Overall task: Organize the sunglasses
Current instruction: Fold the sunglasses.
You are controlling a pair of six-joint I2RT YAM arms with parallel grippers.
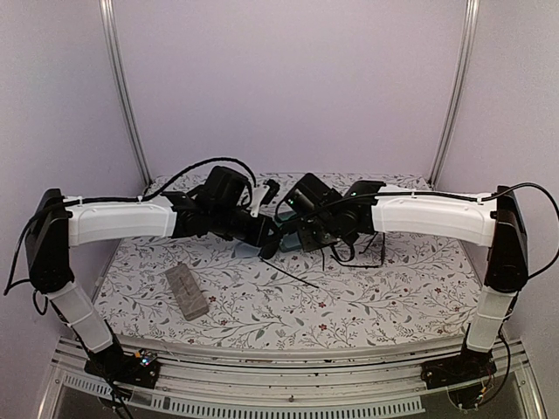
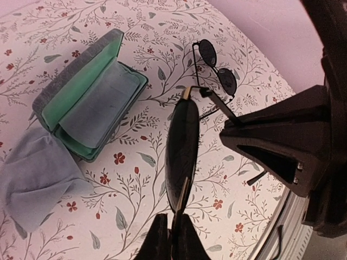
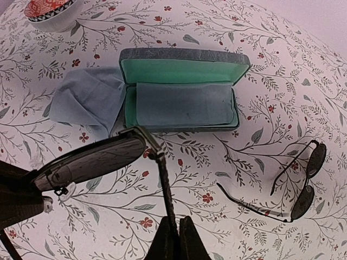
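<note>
I record left gripper (image 2: 173, 241) and right gripper (image 3: 173, 238) both pinching the larger sunglasses (image 2: 181, 146) aloft. The second pair (image 3: 302, 201) lies near the open case (image 3: 184, 70).

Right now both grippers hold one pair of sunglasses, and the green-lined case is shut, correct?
No. The green-lined case lies open, as the right wrist view shows. The left gripper and right gripper do both hold one pair of sunglasses.

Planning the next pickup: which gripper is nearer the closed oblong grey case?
Left. Both hold the dark-lensed black-framed sunglasses mid-table; the left gripper is behind and right of the closed oblong grey case, the right gripper farther right.
</note>
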